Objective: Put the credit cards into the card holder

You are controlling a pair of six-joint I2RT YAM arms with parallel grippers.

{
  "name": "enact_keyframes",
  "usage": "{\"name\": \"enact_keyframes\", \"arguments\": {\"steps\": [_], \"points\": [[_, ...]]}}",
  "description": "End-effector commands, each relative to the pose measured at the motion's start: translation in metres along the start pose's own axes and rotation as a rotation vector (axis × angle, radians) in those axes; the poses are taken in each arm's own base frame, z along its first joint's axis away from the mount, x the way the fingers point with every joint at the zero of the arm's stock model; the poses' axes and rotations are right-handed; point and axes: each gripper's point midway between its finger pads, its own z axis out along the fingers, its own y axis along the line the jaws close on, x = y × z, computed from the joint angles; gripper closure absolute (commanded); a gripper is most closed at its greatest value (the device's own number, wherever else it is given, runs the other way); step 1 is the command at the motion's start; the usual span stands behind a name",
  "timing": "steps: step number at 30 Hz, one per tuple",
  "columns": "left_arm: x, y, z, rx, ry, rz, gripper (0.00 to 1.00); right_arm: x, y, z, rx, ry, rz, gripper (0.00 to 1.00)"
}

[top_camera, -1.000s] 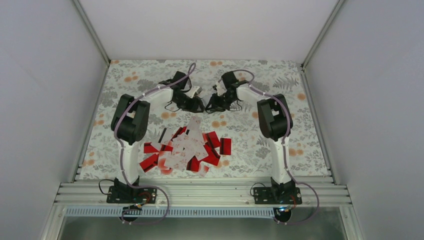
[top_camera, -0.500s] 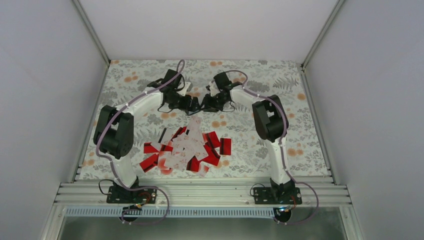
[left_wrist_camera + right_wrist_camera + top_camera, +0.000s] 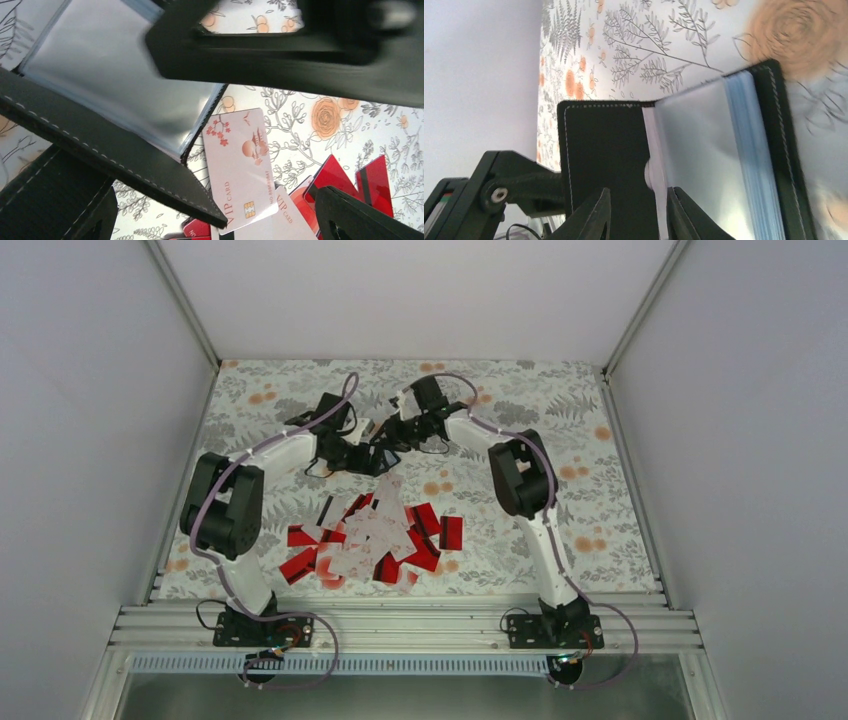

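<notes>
The card holder (image 3: 604,150) in the black right pincer (image 3: 638,200) is black with pale stitching and blue-grey sleeves; below that pincer the credit cards (image 3: 240,170) are white with red blossoms or red with dark stripes, on white cloth (image 3: 300,100) of grey ferns and orange flowers.

A robot test cell in a lab: plain white panel walls (image 3: 90,440) in aluminium framing (image 3: 185,305) enclose a counter (image 3: 625,575) under floral cloth (image 3: 560,400). The left arm (image 3: 222,508) and right arm (image 3: 518,480) are bolted to an extruded rail (image 3: 400,625) along its near edge.
</notes>
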Motion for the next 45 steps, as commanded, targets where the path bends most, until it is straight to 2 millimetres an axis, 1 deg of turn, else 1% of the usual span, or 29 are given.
{"name": "enact_keyframes", "arguments": {"steps": [1, 4, 5, 6, 8, 10, 13, 15, 17, 18, 20, 21, 24, 25, 27, 29, 30, 33, 35, 36, 41, 45], "points": [[-0.013, -0.01, 0.006, 0.065, -0.022, 0.061, 0.01, 0.013, -0.012, 0.033, -0.117, 0.107, -0.008, 0.72], [-0.016, -0.004, 0.01, 0.05, -0.014, 0.058, 0.01, 0.019, -0.025, 0.042, -0.121, 0.135, 0.005, 0.75], [-0.017, -0.003, 0.011, 0.041, -0.011, 0.054, 0.01, 0.023, -0.034, 0.045, -0.099, 0.144, 0.018, 0.76], [-0.019, -0.002, 0.01, 0.032, -0.013, 0.052, 0.01, 0.025, -0.047, 0.046, -0.062, 0.147, 0.033, 0.78], [-0.023, 0.005, 0.004, -0.016, -0.024, 0.027, 0.0, 0.034, -0.08, 0.046, 0.043, 0.151, 0.084, 0.82], [-0.026, 0.011, -0.007, -0.065, -0.039, 0.003, 0.0, 0.043, -0.113, 0.039, 0.134, 0.149, 0.15, 0.84], [-0.029, 0.023, -0.037, -0.188, -0.087, -0.049, 0.0, 0.052, -0.146, 0.026, 0.206, 0.141, 0.225, 0.84], [-0.03, 0.036, -0.063, -0.309, -0.134, -0.08, 0.0, 0.054, -0.155, 0.02, 0.231, 0.134, 0.235, 0.84], [-0.028, 0.043, -0.087, -0.389, -0.186, -0.109, 0.0, 0.052, -0.155, 0.018, 0.229, 0.131, 0.229, 0.85], [-0.026, 0.047, -0.096, -0.422, -0.212, -0.129, 0.0, 0.052, -0.154, 0.018, 0.218, 0.138, 0.226, 0.85], [-0.019, 0.052, -0.103, -0.434, -0.248, -0.186, 0.0, 0.048, -0.147, 0.016, 0.206, 0.135, 0.213, 0.85], [-0.016, 0.05, -0.101, -0.398, -0.25, -0.197, 0.0, 0.047, -0.144, 0.015, 0.202, 0.132, 0.206, 0.85], [-0.014, 0.038, -0.082, -0.285, -0.208, -0.209, 0.0, 0.043, -0.135, 0.011, 0.185, 0.125, 0.187, 0.85], [-0.015, 0.035, -0.077, -0.261, -0.204, -0.216, 0.04, 0.041, -0.132, 0.01, 0.179, 0.123, 0.18, 0.85], [-0.013, 0.036, -0.071, -0.254, -0.193, -0.235, 0.16, 0.04, -0.126, 0.009, 0.169, 0.12, 0.169, 0.85], [-0.006, 0.047, -0.064, -0.294, -0.168, -0.257, 0.26, 0.037, -0.121, 0.007, 0.159, 0.115, 0.156, 0.85], [-0.003, 0.052, -0.058, -0.31, -0.151, -0.257, 0.34, 0.035, -0.119, 0.006, 0.154, 0.112, 0.147, 0.84], [-0.002, 0.06, -0.034, -0.31, -0.094, -0.242, 0.53, 0.031, -0.108, 0.005, 0.129, 0.106, 0.125, 0.84], [-0.005, 0.063, -0.017, -0.297, -0.068, -0.241, 0.61, 0.03, -0.101, 0.006, 0.114, 0.108, 0.109, 0.84], [-0.006, 0.065, -0.009, -0.293, -0.057, -0.239, 0.63, 0.03, -0.097, 0.008, 0.104, 0.111, 0.098, 0.84], [-0.016, 0.073, 0.027, -0.265, -0.003, -0.221, 0.68, 0.03, -0.082, 0.009, 0.078, 0.121, 0.065, 0.84], [-0.03, 0.074, 0.044, -0.236, 0.004, -0.214, 0.68, 0.025, -0.072, 0.005, 0.066, 0.108, 0.047, 0.84]]}}
